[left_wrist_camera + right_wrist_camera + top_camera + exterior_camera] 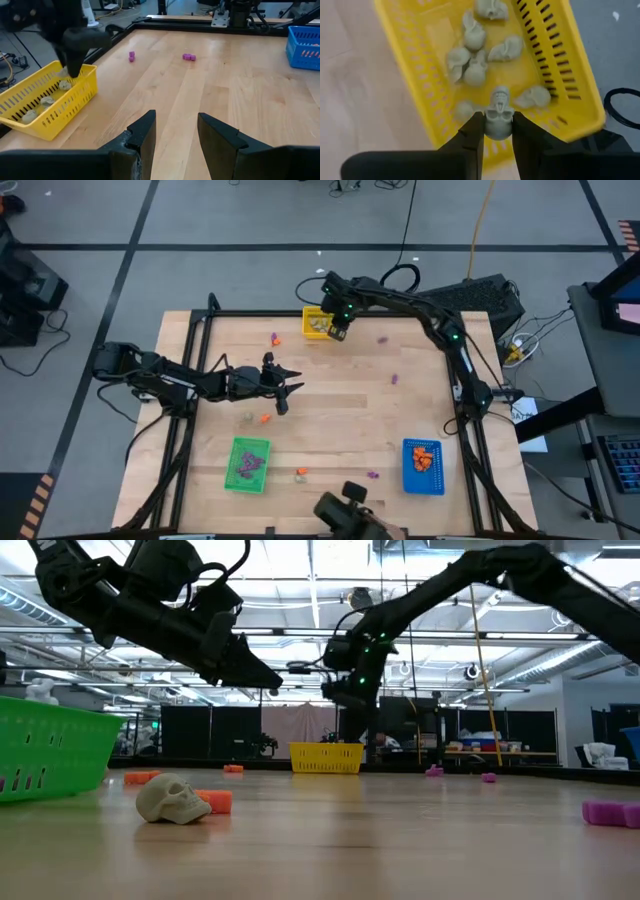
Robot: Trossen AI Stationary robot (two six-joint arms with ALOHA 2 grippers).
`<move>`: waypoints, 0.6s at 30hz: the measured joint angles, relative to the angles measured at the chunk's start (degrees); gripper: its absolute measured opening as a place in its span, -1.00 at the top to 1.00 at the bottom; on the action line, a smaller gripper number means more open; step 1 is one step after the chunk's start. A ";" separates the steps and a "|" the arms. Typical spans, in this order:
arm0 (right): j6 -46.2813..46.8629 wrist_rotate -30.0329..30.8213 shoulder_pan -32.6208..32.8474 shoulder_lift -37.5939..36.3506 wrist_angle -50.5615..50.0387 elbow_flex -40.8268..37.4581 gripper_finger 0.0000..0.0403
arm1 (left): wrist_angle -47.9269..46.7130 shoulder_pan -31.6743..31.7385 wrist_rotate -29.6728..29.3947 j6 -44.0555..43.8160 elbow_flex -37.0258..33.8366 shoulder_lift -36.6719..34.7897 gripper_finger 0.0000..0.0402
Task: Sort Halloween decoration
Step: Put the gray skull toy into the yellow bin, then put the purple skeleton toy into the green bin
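My right gripper hangs over the yellow bin at the table's far edge, shut on a pale skull trinket. Several more pale skulls lie on the bin's floor. My left gripper is open and hovers above the table's left middle, touching nothing. Loose trinkets lie flat on the wood: a pale skull beside an orange piece, purple ones, and orange ones. My right gripper pinches the pale skull by its two sides, one finger on each. The fingers point down from above. The skull is lifted clear above the yellow bin's floor, its face turned toward the wrist camera.
A green bin with purple pieces sits near the table's near-left. A blue bin with orange pieces sits near-right. A black frame rail runs round the table. A dark camera mount stands at the near edge. Bare wood lies mid-table.
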 joint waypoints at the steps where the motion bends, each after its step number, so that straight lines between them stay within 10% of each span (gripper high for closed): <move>1: -0.12 0.01 0.00 1.38 -0.68 1.60 0.70 | -0.02 0.00 0.00 0.02 0.00 0.01 0.29; 18: -1.33 4.69 2.26 1.27 -0.92 4.36 0.18 | 0.03 0.00 -0.11 -0.15 0.00 0.00 0.29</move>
